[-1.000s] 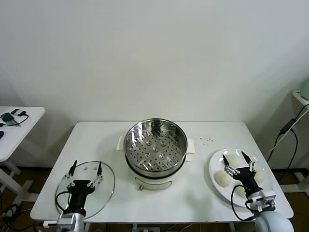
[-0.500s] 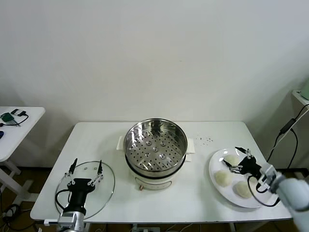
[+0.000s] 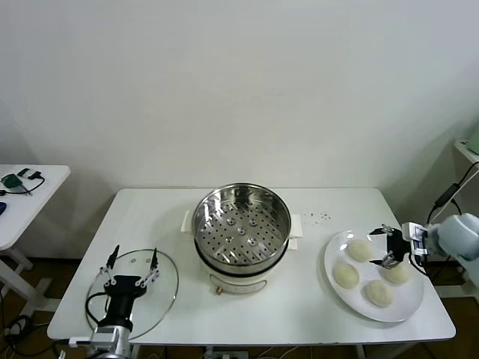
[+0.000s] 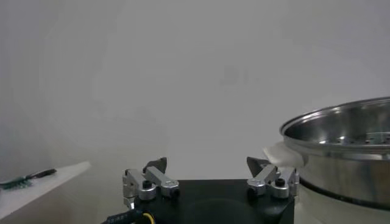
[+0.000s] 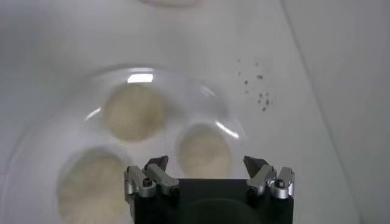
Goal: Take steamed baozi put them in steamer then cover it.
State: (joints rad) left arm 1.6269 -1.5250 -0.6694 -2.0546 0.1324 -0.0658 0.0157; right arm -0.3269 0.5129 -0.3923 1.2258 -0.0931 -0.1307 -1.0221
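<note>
Head view: white table (image 3: 172, 224), white wall (image 3: 239, 82)

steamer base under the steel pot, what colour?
White, under the round shiny steel steamer pot; its white base shows best in the head view.

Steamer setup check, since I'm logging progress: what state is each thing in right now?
steamer: uncovered, perforated tray bare.
steamed baozi: all four on the plate, none gripped.
cover: flat on the table, beside the steamer.
right gripper: open, over the plate's far side.
left gripper: open, over the cover.
</note>
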